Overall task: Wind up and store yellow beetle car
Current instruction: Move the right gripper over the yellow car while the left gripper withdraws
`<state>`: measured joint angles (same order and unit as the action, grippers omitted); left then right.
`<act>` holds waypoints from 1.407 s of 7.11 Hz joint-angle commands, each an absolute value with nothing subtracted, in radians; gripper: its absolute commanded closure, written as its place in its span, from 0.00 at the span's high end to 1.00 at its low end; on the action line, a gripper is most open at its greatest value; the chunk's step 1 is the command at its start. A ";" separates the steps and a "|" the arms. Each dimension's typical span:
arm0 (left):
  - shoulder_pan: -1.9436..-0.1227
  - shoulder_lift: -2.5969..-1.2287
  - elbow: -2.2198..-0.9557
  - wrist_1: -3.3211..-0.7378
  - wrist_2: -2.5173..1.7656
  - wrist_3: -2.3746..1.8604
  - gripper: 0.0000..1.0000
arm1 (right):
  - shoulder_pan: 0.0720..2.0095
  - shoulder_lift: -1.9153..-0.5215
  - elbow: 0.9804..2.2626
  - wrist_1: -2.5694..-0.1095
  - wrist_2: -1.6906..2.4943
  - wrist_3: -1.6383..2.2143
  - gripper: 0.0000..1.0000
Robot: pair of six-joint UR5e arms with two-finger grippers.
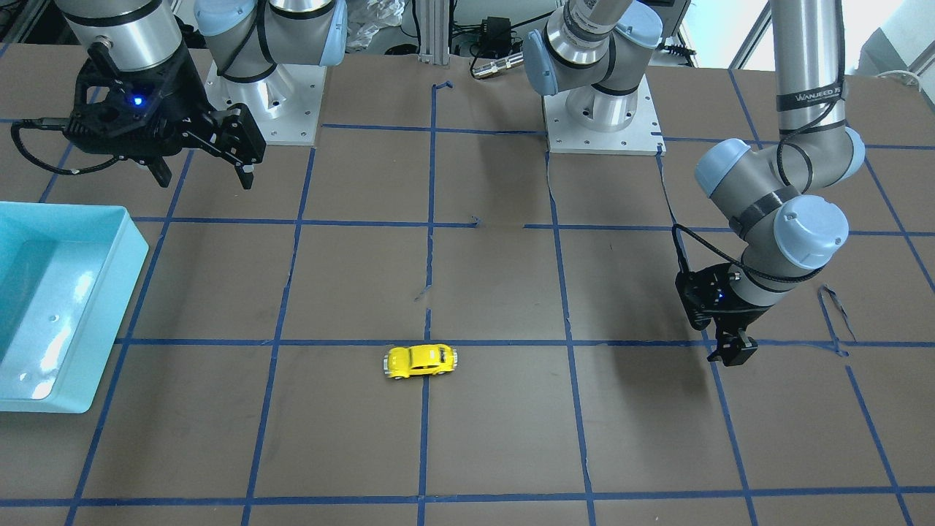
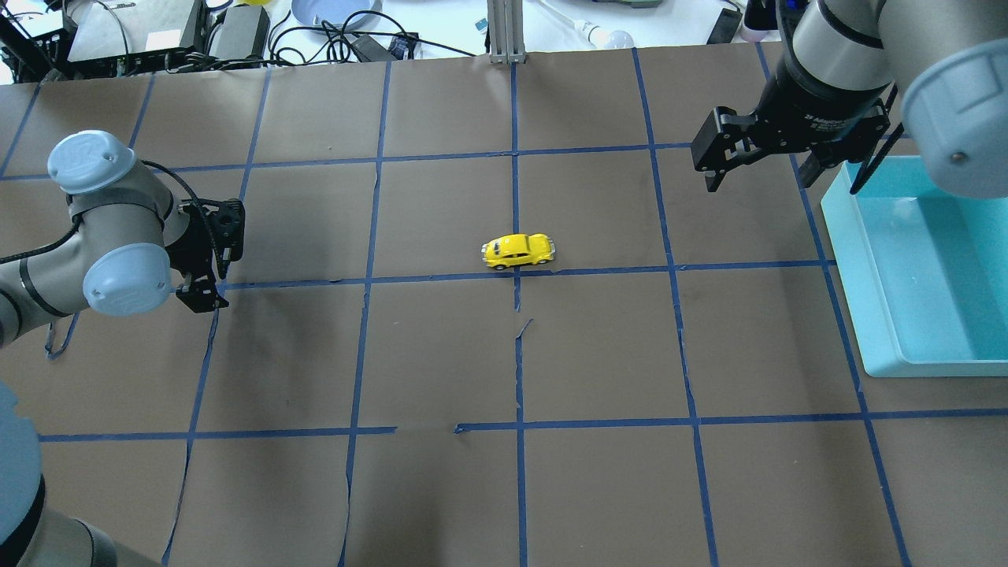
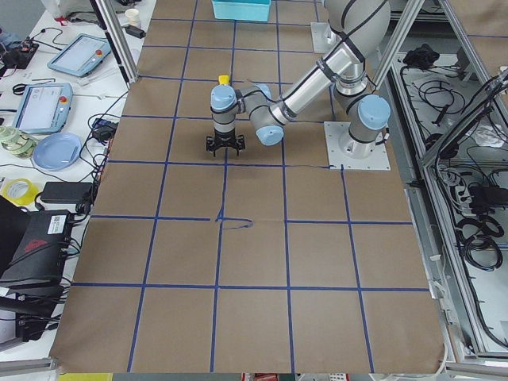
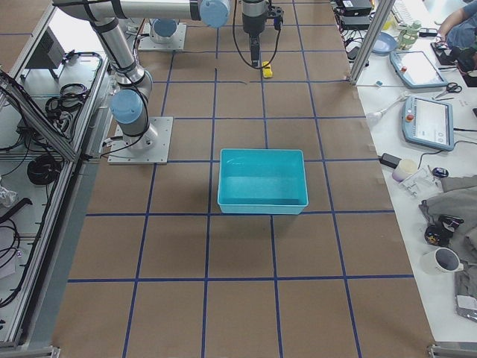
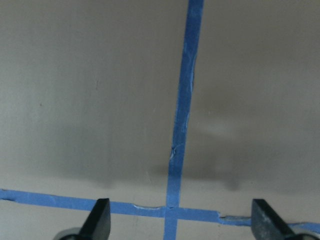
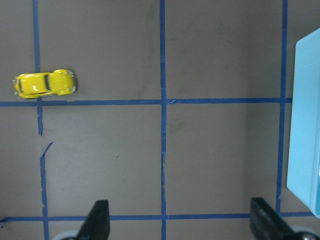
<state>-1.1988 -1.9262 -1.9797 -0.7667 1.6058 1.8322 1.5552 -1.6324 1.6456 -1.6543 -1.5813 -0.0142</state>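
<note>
The small bright-yellow toy beetle car with dark windows and silver wheels stood on its wheels near the middle of the brown paper-covered table, just beside a crossing of blue tape lines, and neither gripper touched it. Judged from that, nothing of the task was done. The car had yet to be grasped, wound up and carried to the light-blue plastic bin, which sat at the table's right end and held no car. The left gripper hovered well to the car's left, its fingers spread wide with nothing between them. The right gripper hung to the far right, close to the bin, equally spread and holding nothing. Counted, there were one table, two arms, one bin, two grippers and one car.
</note>
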 commanded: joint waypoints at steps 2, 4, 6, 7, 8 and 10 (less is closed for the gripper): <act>-1.259 -1.889 -1.974 -0.779 1.583 1.615 1.00 | 1.554 -1.629 1.647 -1.652 -1.591 -0.015 1.00; -1.391 -1.809 -1.913 -0.854 1.542 1.242 1.00 | 1.548 -1.605 1.649 -1.654 -1.589 -0.020 1.00; -1.521 -1.775 -1.683 -1.176 1.542 0.988 1.00 | 1.540 -1.550 1.648 -1.701 -1.588 -0.189 1.00; -1.538 -1.764 -1.575 -1.339 1.533 0.784 1.00 | 1.540 -1.531 1.649 -1.783 -1.592 -0.379 1.00; -1.555 -1.734 -1.531 -1.417 1.482 0.541 1.00 | 1.540 -1.496 1.657 -1.801 -1.591 -0.516 1.00; -1.566 -1.643 -1.526 -1.468 1.503 0.146 1.00 | 1.511 -1.418 1.663 -1.879 -1.589 -0.796 1.00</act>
<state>-1.5585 -1.7010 -1.5408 -1.4166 1.4943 0.3373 1.5309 -1.4631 1.6573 -1.8326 -1.5912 -0.6189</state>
